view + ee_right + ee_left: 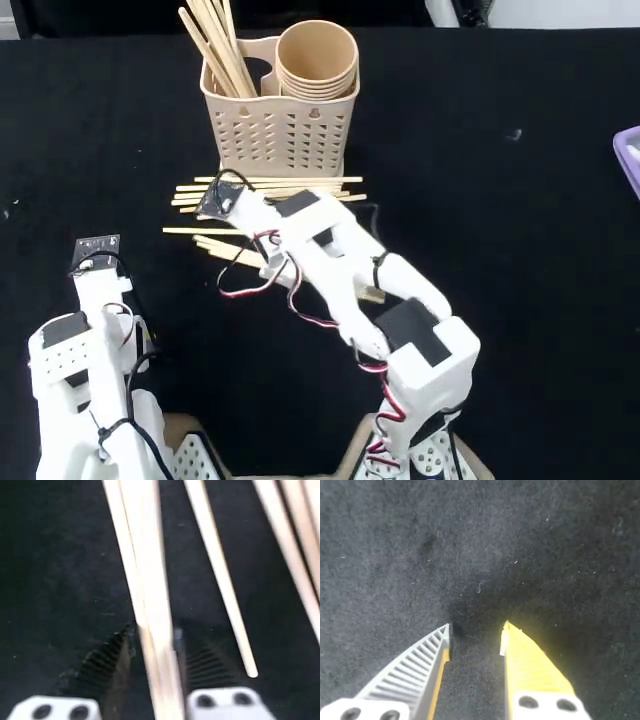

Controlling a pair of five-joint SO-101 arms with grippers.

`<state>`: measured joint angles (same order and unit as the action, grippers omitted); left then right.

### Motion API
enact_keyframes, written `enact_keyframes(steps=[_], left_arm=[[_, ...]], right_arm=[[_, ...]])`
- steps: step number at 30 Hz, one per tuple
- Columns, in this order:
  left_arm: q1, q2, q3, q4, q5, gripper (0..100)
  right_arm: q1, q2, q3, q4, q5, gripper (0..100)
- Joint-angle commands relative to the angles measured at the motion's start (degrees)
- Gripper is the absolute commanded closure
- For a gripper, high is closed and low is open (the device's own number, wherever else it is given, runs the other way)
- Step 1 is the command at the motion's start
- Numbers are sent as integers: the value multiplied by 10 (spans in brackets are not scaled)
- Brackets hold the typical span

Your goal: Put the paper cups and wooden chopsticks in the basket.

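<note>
My right gripper [154,637] is closed on a bundle of chopsticks [145,580] among the loose ones on the table [500,250] just beside the basket [280,140], which holds stacked cups [317,60] and more chopsticks, while my left gripper [475,630] hangs partly open, empty, over the table.

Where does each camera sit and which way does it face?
High view: fixed above, looking down on beige plastic basket, loose wooden chopsticks, white left arm, right arm.
Left wrist view: on that wrist, facing black cloth; open left gripper.
Right wrist view: on that wrist, facing those chopsticks; right gripper shut on them.
Shared: high and right wrist views, the chopsticks.
</note>
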<state>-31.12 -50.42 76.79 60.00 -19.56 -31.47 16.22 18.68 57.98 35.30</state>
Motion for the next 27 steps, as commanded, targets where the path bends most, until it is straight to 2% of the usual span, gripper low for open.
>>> enact_keyframes(steps=[1, 4, 13, 25, 27], left_arm=[[7, -7, -2, -8, 3, 827], [7, -7, -2, -8, 3, 827], [7, -7, -2, -8, 3, 827], [7, -7, -2, -8, 3, 827], [7, -7, -2, -8, 3, 827]], right_arm=[[10, -1, -15, 5, -18, 991], [32, -30, -19, 16, -46, 988], [50, -201, 25, 75, -48, 988], [50, -400, 95, 29, -55, 988], [50, -420, 95, 7, -81, 988]])
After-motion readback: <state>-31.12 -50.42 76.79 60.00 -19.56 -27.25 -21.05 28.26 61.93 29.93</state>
